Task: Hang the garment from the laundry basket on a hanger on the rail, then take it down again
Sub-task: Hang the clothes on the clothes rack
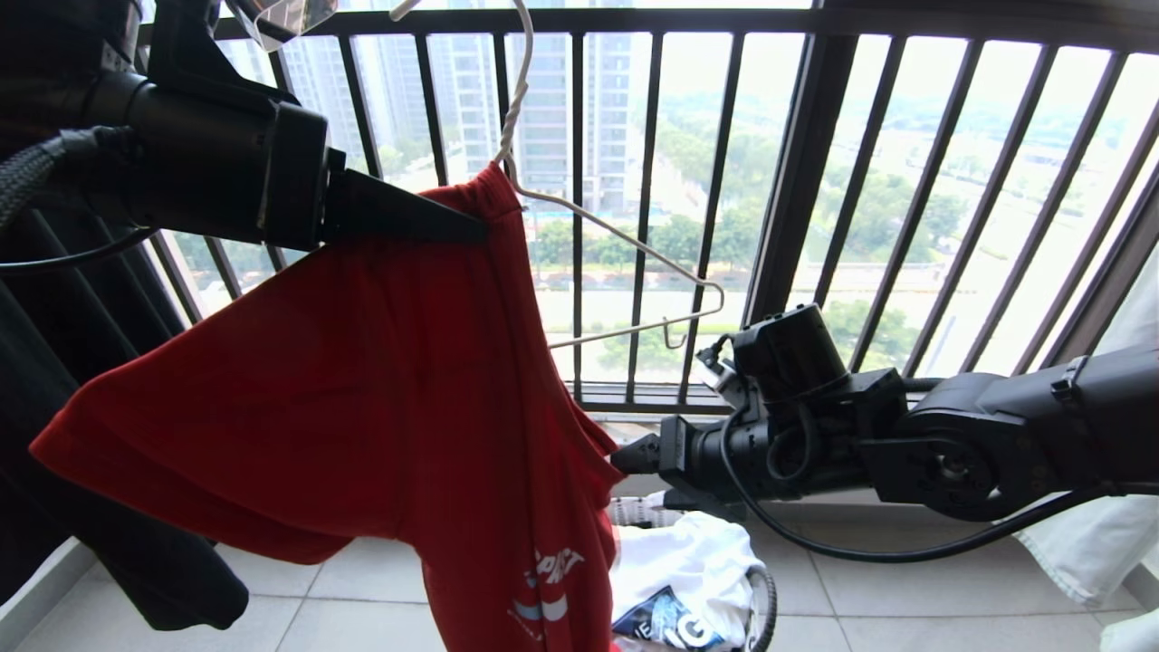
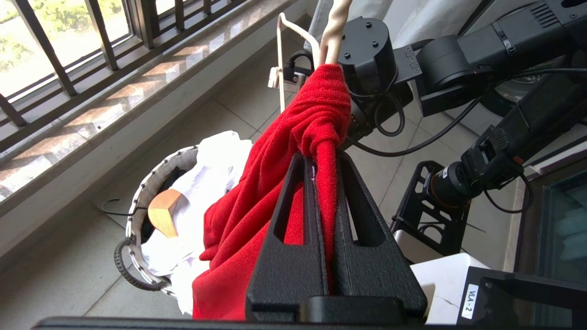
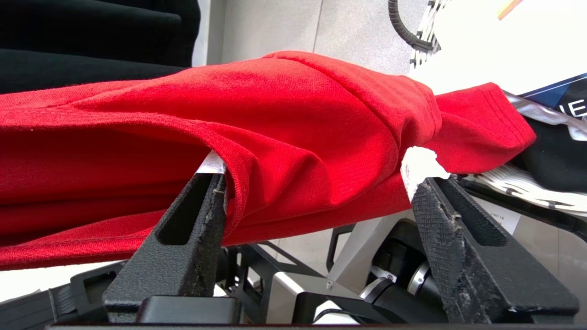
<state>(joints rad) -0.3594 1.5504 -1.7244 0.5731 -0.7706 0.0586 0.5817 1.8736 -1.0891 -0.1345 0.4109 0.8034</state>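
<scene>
Fingers first: the left gripper (image 2: 321, 160) is pinched tight on a bunched fold of the garment (image 1: 362, 398), the red T-shirt, right at the neck of the hanger (image 1: 616, 237), so that the cloth and the base of the wire hook sit together just beyond the fingertips. The right gripper (image 3: 316, 183), lower and on the far side of the shirt from the left one, has its fingers spread wide, with a thick roll of red cloth lying across the gap between them; one fingertip (image 3: 215, 183) touches the fabric, but the fingers do not clamp it, so it holds nothing.

The hanger's hook rises out of the top of the head view, and the rail itself is not visible, so whether the hook is on it cannot be told. One white arm of the hanger juts bare from the shirt toward the black window railing (image 1: 797, 181); the other is hidden under red cloth. The shirt's lower part hangs clear of the laundry basket (image 2: 137, 201), which stands on the tiled floor below the hanger among white clothes.

As a judgement, the shirt is out of the basket but only half dressed on the hanger. Covering the bare arm is still to do, and so is taking the shirt down again.
</scene>
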